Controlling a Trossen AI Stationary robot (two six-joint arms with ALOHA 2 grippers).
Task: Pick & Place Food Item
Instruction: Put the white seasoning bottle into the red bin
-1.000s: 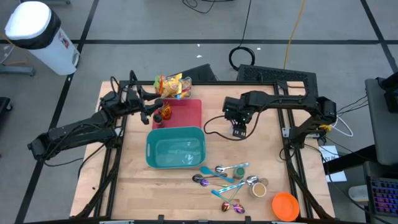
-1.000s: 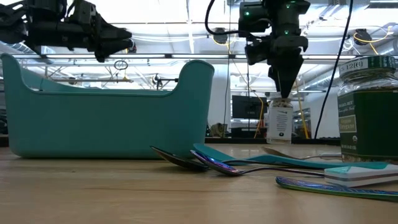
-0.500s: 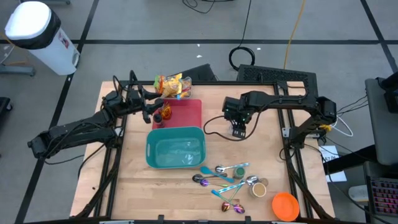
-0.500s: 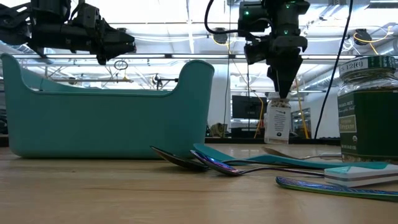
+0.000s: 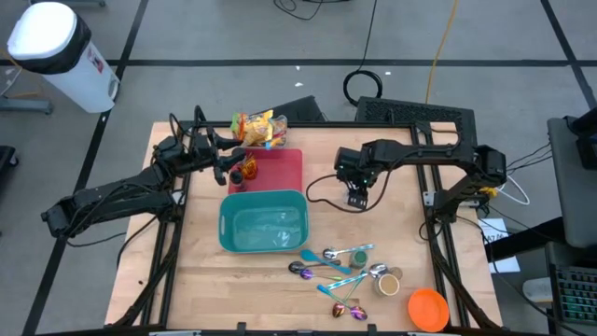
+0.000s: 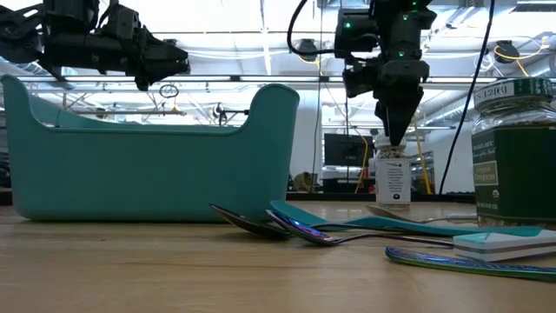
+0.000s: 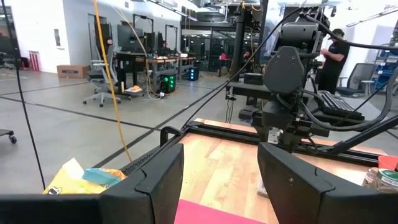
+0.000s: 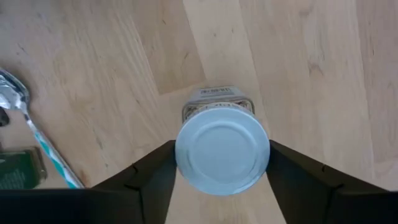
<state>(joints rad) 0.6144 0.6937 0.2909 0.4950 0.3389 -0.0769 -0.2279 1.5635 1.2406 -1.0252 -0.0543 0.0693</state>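
Widening slightly since a second ago, right gripper point(image 8: 222, 177) fingers flanking small white-lidded glass jar point(image 8: 222, 149), apparently just letting go; jar standing upright on bare wooden table point(image 5: 392, 224), right of teal plastic bin point(image 5: 263, 224). Hovering half-open and empty over red mat point(image 5: 280, 168): left gripper point(image 5: 224, 168). Placement looking nearly done, retreat remaining.

One teal bin point(image 5: 264, 225) is seen at the centre of the high view, and one red mat point(image 5: 280, 168) just above it. One yellow snack bag point(image 5: 260, 129) lies above the mat. About five spoons point(image 5: 336, 268) are clustered at lower centre-right. At least three jars are counted: one white-lidded jar point(image 8: 222, 155), one green-labelled jar point(image 6: 512, 152) and one beige-topped jar. One orange lid point(image 5: 428, 308) sits at lower right, and one white bin point(image 5: 51, 49) at upper left.
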